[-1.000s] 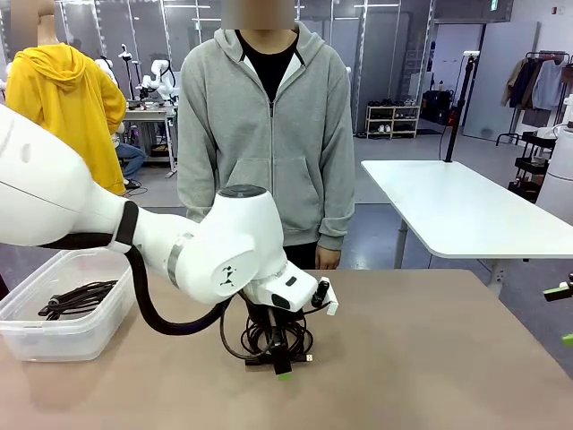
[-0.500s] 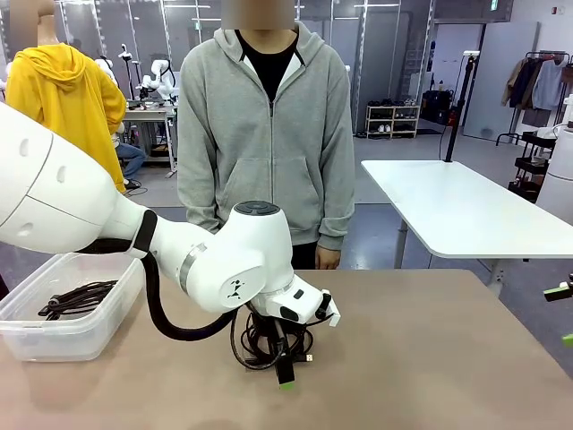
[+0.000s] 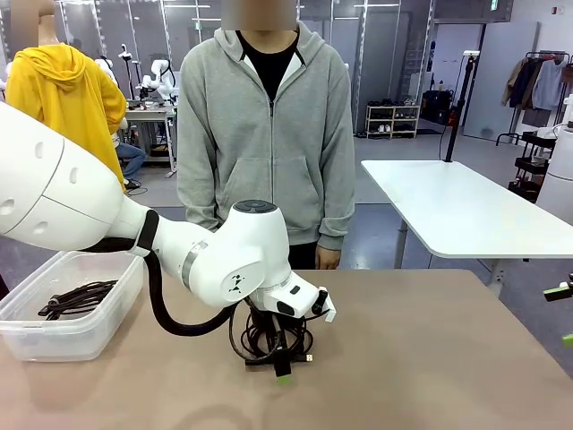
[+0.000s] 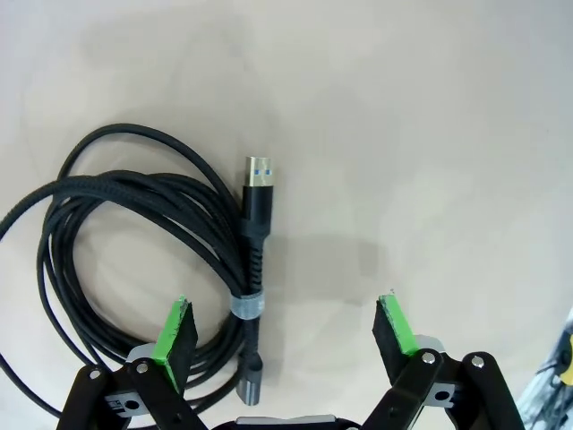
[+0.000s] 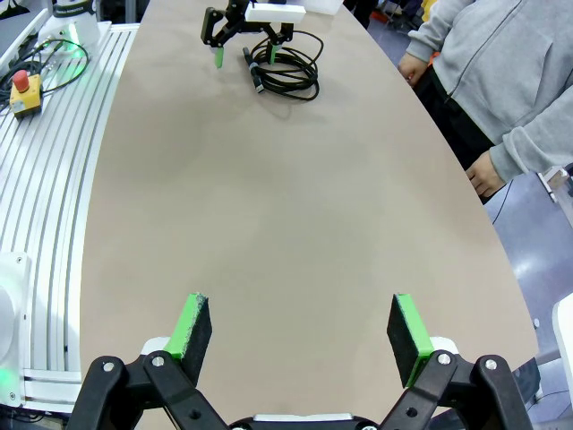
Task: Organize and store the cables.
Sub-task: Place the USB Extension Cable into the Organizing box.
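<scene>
Trouble, if it came, looked likeliest at the coiled cable [image 3: 269, 339] on the table [image 3: 430, 358]. From the front, the left gripper [image 3: 279, 358] hung low over that coil with its jaws apart, while a clear bin [image 3: 67, 331] at the table's left end already held another cable [image 3: 76, 298]. A person [image 3: 267, 134] stood at the far side.

In the left wrist view, the green pads [image 4: 176, 329] straddled the tied bundle [image 4: 249, 305] where the plug [image 4: 258, 172] lay alongside. One pad sat over outer loops, so a close might have pinched only some strands and let the rest of the coil sag or snag.

From the right wrist, the right gripper [image 5: 294, 336] stood spread wide over bare tabletop, well apart from the coil [image 5: 286, 72], and posed little risk.
</scene>
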You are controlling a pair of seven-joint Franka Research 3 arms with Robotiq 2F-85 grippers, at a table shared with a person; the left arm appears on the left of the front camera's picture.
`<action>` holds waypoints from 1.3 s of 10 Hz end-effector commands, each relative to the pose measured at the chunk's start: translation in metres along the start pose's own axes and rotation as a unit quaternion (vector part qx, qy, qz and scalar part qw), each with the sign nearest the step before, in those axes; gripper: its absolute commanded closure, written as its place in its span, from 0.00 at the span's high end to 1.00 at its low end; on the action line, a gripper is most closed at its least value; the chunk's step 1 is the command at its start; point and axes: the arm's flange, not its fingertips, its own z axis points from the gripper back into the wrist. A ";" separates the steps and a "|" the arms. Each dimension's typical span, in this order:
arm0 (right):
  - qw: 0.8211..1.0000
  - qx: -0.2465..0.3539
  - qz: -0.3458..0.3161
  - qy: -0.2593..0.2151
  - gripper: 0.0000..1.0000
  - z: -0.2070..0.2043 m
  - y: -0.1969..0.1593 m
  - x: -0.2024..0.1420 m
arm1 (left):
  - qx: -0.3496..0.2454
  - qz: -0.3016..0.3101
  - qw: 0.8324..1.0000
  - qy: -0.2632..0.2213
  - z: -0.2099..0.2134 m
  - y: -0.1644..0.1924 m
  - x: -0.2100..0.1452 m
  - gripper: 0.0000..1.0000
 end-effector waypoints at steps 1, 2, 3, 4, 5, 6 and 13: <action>1.000 0.008 -0.014 0.003 1.00 0.001 0.002 0.004 | -0.013 -0.015 1.000 0.006 0.000 0.011 0.005 1.00; 1.000 0.008 -0.014 0.003 1.00 0.001 0.002 0.004 | -0.020 -0.010 1.000 0.010 -0.003 0.013 0.006 1.00; 1.000 0.008 -0.014 0.003 1.00 0.001 0.002 0.004 | -0.019 -0.011 1.000 0.009 -0.006 0.016 0.006 1.00; 1.000 0.008 -0.014 0.003 1.00 0.001 0.002 0.004 | -0.023 -0.014 0.999 0.017 -0.008 0.017 0.008 0.79; 1.000 0.008 -0.014 0.003 1.00 0.001 0.002 0.004 | -0.026 -0.015 0.999 0.022 -0.010 0.017 0.009 0.50; 1.000 0.008 -0.014 0.003 1.00 0.001 0.002 0.004 | -0.029 -0.017 0.999 0.021 -0.011 0.016 0.010 0.19; 1.000 0.008 -0.014 0.003 1.00 0.001 0.002 0.004 | -0.037 -0.012 0.999 0.030 0.000 0.011 0.013 0.00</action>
